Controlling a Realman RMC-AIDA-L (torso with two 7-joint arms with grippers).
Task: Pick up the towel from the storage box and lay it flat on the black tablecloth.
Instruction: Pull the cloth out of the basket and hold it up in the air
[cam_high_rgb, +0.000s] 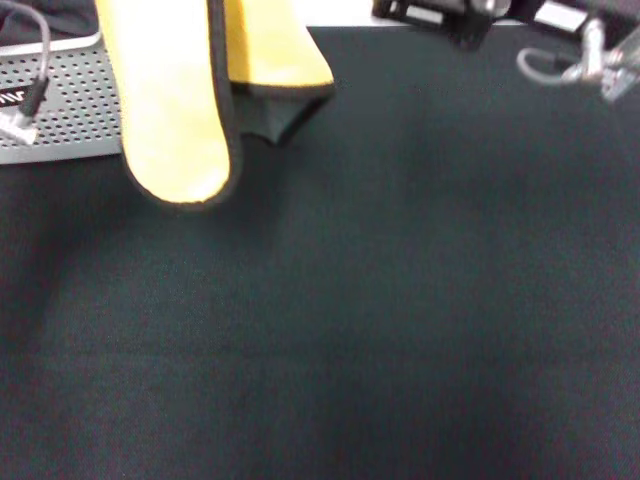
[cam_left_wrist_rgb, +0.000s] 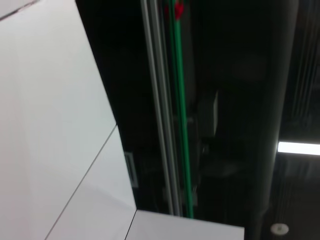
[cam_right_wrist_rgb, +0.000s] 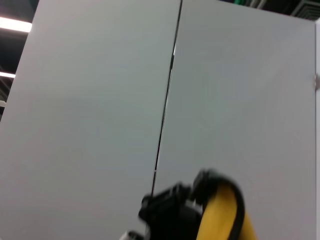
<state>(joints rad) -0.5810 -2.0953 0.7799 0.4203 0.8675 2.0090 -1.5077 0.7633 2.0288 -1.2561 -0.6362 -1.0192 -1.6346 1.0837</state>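
Hanging from above the head view's top edge, the towel (cam_high_rgb: 190, 90) is out of the storage box (cam_high_rgb: 70, 100). What grips it is barely shown.

- Left gripper (cam_right_wrist_rgb: 170, 210): I take the black blocky part (wrist view only) for it. It sits right against the towel's black-trimmed edge. It is pinching the cloth.
- Right gripper: I cannot make it out for certain in any view, nor tell its state. Only a grey cable (cam_high_rgb: 38, 60) crosses the box's near wall.
- Towel: doubled over and drooping in two lobes. The long rounded one is in front of the box's near corner, over the black tablecloth (cam_high_rgb: 380, 320). Whether its tip touches the cloth is unclear.
- Cables and metal fittings (cam_high_rgb: 590, 55) are at the head view's top right; what they are part of I cannot tell.

Step in hand, as I judge it: bringing the right gripper to the held towel to grip it too. Then:
- Move out over the open middle of the cloth, away from the box.
- Let the low rounded end land first, then draw the held edge away while lowering, so the fold peels open and does not bunch.
- Release only when the towel lies flat.

Writing: a dark label (cam_high_rgb: 8, 97) with pale marks sits at the box's left edge, cut off and unreadable. No care tag is visible.
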